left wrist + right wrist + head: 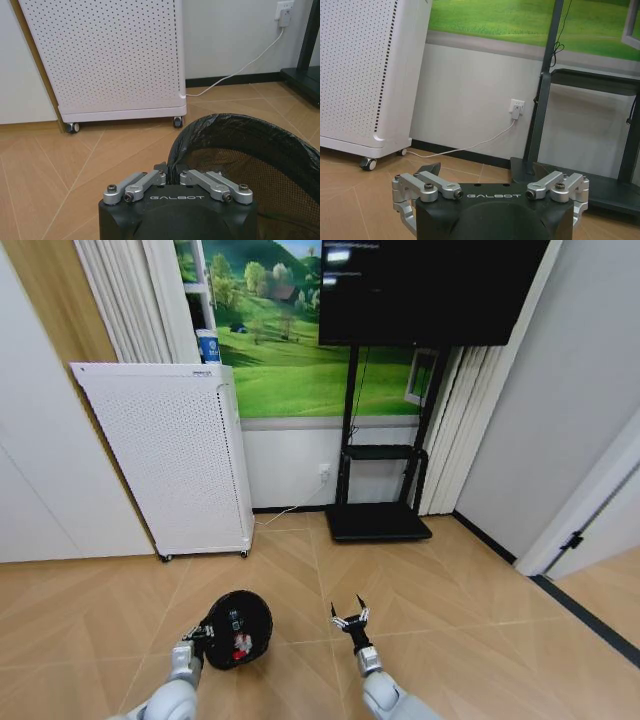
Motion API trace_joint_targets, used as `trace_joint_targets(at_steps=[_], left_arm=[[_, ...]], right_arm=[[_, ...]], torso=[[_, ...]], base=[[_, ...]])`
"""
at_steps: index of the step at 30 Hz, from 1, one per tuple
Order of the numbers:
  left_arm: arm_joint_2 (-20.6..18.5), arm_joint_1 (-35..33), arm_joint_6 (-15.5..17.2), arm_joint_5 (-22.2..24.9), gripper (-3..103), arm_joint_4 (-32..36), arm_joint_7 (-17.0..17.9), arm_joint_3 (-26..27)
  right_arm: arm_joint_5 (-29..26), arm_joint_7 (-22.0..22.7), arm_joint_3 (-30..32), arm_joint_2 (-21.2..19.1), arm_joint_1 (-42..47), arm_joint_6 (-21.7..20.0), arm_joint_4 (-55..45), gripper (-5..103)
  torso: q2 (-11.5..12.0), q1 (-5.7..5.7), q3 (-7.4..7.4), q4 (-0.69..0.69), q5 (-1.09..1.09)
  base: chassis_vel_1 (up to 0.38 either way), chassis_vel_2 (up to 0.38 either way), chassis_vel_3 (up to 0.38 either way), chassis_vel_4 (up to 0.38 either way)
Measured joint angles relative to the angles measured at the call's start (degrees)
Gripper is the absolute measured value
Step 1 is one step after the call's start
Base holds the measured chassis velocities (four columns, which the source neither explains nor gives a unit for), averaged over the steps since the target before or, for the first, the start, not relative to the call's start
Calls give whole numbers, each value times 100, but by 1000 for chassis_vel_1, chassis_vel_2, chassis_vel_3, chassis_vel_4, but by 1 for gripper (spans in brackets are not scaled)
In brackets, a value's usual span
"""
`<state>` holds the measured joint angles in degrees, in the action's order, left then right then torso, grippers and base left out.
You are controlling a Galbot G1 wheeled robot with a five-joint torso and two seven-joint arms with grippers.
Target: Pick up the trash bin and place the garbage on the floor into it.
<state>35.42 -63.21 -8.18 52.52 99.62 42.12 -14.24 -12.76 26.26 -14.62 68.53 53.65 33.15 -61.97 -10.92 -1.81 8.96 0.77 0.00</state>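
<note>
Trash bin [238, 628], black-lined, hung at seven o'clock from our left claw [171, 176], pinched shut on its rim to carry it; red garbage [241, 644] lay inside. Our right claw [351, 615] hovered beside it at five o'clock, fingers spread, empty.

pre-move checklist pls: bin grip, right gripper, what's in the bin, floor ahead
1. Left gripper shut on the trash bin rim: ok, fingers pinch the rim in the left wrist view.
2. Right gripper open and holding nothing: ok.
3. Garbage in the bin: ok, a red-and-white item lies inside; item count cannot tell.
4. Floor ahead free of loose garbage: ok in the head view.
5. White appliance apart from the bin: ok.
</note>
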Motion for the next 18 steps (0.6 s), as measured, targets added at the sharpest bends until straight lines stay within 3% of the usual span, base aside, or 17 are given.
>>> trace_joint_targets(at_steps=[7, 11, 14, 15, 16, 18], left_arm=[[1, -59, -45, 61, 4, 46, 29, 27], [-2, -60, -103, 83, 20, 11, 23, 62], [-1, -66, -103, 104, 26, 15, 22, 65], [-2, -81, -103, 125, 36, 30, 23, 74], [-5, -94, -103, 124, 36, 41, 22, 78], [-59, -121, -104, 98, 48, 94, 6, 94]], right_arm=[[55, -19, 28, 108, -16, 43, 224, 100], [62, -35, 36, 107, -37, 43, 273, 100], [80, -38, 39, 112, -37, 41, 285, 100], [144, -39, 50, 129, -32, 41, 315, 100], [165, -39, 56, 135, -25, 40, 318, 100], [178, -34, 77, 134, -9, 40, 304, 100]], torso=[[0, 0, 0, -1, 0], [0, 0, 0, -1, 0], [0, 0, 0, 0, 0], [0, 0, 0, 0, 0], [0, 0, 0, 0, 0], [0, 0, 0, -1, 0]], base=[[0, 0, 0, 0], [0, 0, 0, 0], [0, 0, 0, 0], [0, 0, 0, 0], [0, 0, 0, 0], [0, 0, 0, 0]])
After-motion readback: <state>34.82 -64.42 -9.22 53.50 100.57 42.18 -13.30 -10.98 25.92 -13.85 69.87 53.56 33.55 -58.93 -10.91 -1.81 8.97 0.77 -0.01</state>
